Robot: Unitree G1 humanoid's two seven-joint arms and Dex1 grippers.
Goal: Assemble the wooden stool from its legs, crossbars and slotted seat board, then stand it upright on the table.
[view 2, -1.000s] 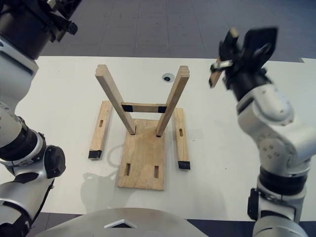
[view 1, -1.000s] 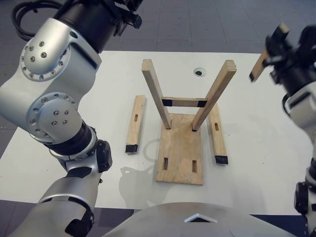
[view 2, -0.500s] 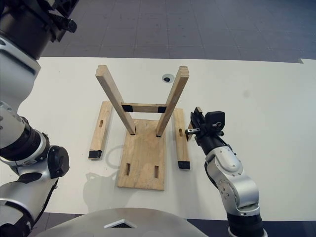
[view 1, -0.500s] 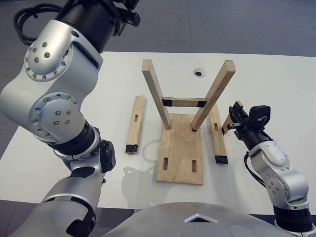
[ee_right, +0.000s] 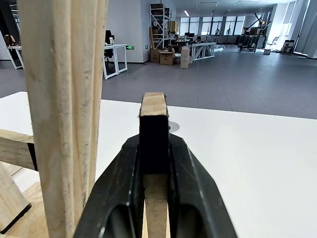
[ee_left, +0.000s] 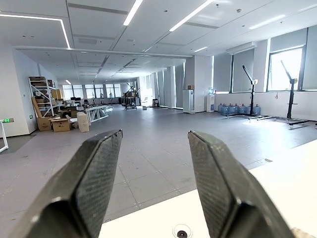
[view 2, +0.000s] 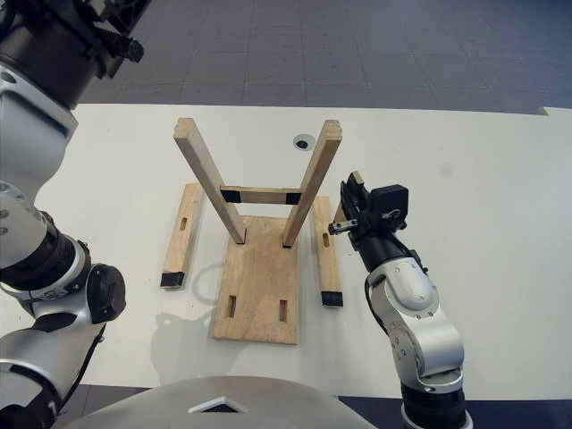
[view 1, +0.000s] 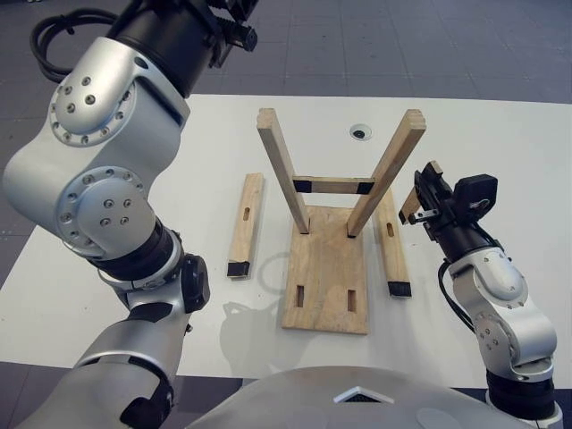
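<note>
Right wrist view: the short wooden crossbar with a black band [ee_right: 153, 119] sits clamped in the right gripper [ee_right: 154, 153], just beside two upright wooden legs [view 1: 387, 172] slotted into the wooden seat board [view 1: 327, 277] and joined by another black-ended crossbar [view 1: 333, 186]. Roughly half seems left: two loose slotted legs [view 1: 245, 223] lie flat, one beside that gripper, one beyond the board. The left gripper [ee_left: 154, 144] is partly open, raised well apart; no writing is legible.

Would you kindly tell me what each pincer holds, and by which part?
The right pincer grips a wooden crossbar at its black-banded end; the left pincer is open and empty.
</note>
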